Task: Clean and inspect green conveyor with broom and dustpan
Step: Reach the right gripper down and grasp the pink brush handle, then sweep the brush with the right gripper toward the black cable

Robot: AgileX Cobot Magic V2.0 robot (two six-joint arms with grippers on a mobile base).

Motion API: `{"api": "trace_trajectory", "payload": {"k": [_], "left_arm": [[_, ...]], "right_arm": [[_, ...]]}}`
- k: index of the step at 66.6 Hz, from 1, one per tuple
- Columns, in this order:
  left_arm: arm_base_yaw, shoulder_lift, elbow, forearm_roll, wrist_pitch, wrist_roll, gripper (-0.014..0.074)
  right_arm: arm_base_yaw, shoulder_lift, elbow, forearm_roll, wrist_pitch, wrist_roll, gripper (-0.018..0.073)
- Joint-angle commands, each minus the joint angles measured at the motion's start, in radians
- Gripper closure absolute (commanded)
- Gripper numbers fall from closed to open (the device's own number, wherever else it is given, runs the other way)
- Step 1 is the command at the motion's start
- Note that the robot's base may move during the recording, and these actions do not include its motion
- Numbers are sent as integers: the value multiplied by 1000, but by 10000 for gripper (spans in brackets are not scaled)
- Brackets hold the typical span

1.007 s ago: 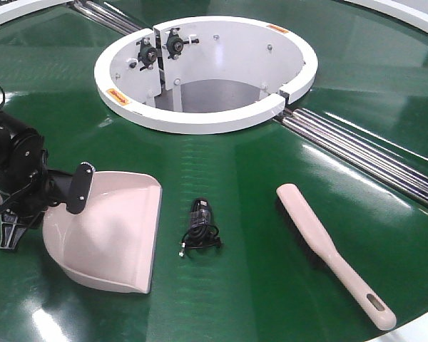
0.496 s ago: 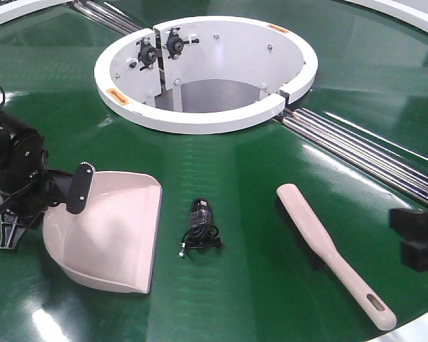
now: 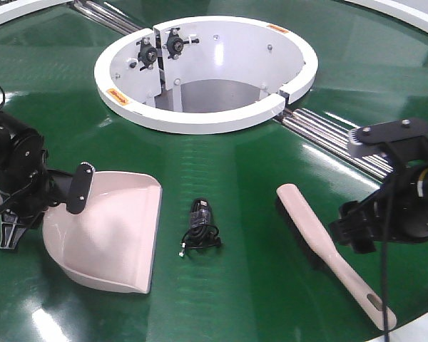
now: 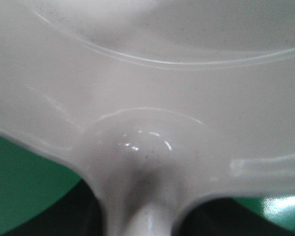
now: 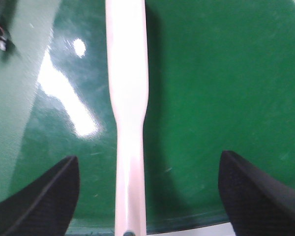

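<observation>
Plainly, the broom lay flat on the green conveyor, to the right of a small black corded item, with its slim handle pointing toward the belt's near edge. The right gripper hung over that handle with its fingers spread wide, 1 on each side and neither touching.

The broom looked like light, rigid plastic, smooth enough to slide on the glossy belt. I judged the handle just behind its flare toward the brush head to be the best place to pinch. A hold near the slotted end would probably let the head swing.

The dustpan sat on the belt at the left, its lip toward the black item. The left gripper appeared clamped on the root of its handle. It too looked light and stiff, though the wide scoop could twist in a narrow grip.

2 small orange stickers sat on the white rim, their print too small to read. No brand showed on either tool.
</observation>
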Motion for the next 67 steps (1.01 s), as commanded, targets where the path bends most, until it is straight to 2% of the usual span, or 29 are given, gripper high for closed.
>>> {"api": "trace_trajectory", "payload": {"k": [1,17,53,61,67], "left_arm": [[-5,-40,-29,17,-6,-10,603],[-5,-40,-29,17,-6,-10,603],[-5,-40,-29,17,-6,-10,602],[-5,-40,-29,17,-6,-10,602],[-5,-40,-29,17,-6,-10,602]], "right_arm": [[0,52,-45,-2,11,-24,-8],[0,197,-49,32,17,-72,-7],[0,442,-107,54,31,-90,11],[0,470,-107,64,22,-95,55],[0,475,-107,78,7,-90,134]]}}
